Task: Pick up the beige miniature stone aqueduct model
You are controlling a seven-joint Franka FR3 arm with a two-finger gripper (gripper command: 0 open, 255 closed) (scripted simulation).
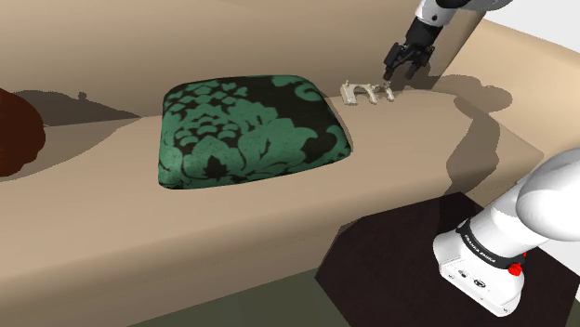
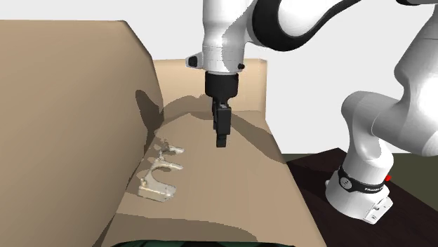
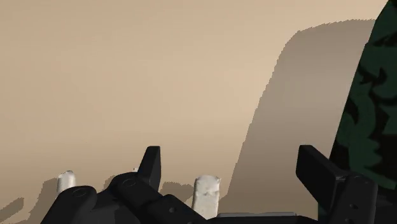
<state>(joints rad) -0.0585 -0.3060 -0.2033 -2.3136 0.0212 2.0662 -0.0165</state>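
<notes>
Fingers (image 3: 153,167) of the black gripper (image 1: 398,67) stand wide apart and clasp nothing; in the wrist view beige upholstery shows across the gap between them. The gripper hangs from the white arm (image 2: 235,31) with its fingers pointing down, clear of the surface below.

The aqueduct model (image 1: 366,92), a short beige row of arches on pale piers, rests on the beige sofa seat (image 1: 279,214) at the foot of the backrest (image 2: 63,105). In the shoulder view the gripper lies at about 2 o'clock of the model, near it but not touching. In the second exterior view the gripper again lies at about 2 o'clock of the model, raised above the seat and casting a shadow on it. In the wrist view one of the model's pale piers shows low in the gap between the fingers, nearer one finger than the other and touched by neither.

A green-and-black patterned cushion (image 1: 251,130) lies on the seat at about 8 o'clock of the model in the shoulder view, close beside it. A dark reddish-brown rounded object (image 1: 17,130) sits at that view's 9 o'clock edge. The dark stand (image 1: 390,260) occupies the 5 o'clock corner, bearing the arm's white base (image 1: 488,251).
</notes>
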